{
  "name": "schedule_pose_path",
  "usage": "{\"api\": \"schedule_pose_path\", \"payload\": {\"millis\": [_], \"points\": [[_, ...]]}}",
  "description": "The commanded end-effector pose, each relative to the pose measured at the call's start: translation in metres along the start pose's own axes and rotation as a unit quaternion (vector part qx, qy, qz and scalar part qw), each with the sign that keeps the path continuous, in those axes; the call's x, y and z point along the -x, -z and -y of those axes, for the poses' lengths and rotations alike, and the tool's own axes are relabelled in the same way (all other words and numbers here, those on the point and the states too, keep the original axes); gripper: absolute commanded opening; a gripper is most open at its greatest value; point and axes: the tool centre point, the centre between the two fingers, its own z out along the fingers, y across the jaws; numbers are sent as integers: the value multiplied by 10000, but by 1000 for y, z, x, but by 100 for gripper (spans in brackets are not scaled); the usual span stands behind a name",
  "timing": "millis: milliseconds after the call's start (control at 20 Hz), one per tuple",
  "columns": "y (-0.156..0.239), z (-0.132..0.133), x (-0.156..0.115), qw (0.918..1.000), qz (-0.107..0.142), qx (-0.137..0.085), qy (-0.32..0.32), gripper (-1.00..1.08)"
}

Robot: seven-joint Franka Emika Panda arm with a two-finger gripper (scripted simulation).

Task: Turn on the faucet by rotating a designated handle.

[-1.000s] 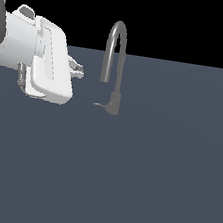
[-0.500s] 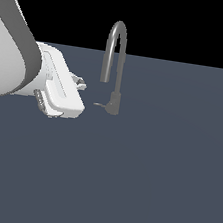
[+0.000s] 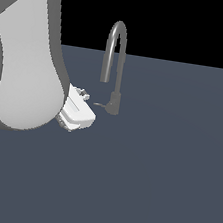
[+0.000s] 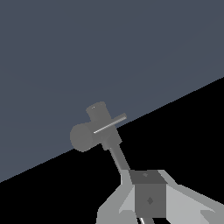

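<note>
Faucet (image 3: 115, 53) stands toward the back of the dark blue-grey tabletop (image 3: 163, 182), somewhat to the exterior view's left of centre, its tall inverted-U spout rising above the far edge against the black background. Its short cylindrical base sits on the surface, and the handle (image 3: 100, 104), a thin grey lever, sticks out sideways from that base toward the exterior view's left, lying low over the tabletop.

At the exterior view's left the bulky white and grey robot arm (image 3: 26, 55) fills much of the frame. The white hand (image 3: 87, 96) emerges from behind it, low over the surface, with its fingertips just beside the free end of the handle; whether they touch it cannot be made out at this size. How far the fingers are parted cannot be told either, and nothing is seen held between them.

In the wrist view the faucet (image 4: 94, 131) appears side-on, tilted and upside down, with the handle (image 4: 110, 124) as a bright thin rod crossing the base, and a grey finger (image 4: 150, 197) of the hand in the foreground, apart from the lever.
</note>
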Motion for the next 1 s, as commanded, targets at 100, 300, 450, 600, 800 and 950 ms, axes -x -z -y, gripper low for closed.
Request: {"api": "schedule_pose_path", "payload": {"millis": [100,300,450,600,800,950], "points": [[-11,6,-13,9987,51,353,374,-100],[-21,12,-24,9953,97,656,706,-100],[-29,17,-32,9914,133,882,955,-100],[-37,21,-39,9864,170,1105,1204,-100],[-49,27,-49,9780,220,1399,1535,-100],[-58,31,-54,9712,254,1592,1755,-100]]}}
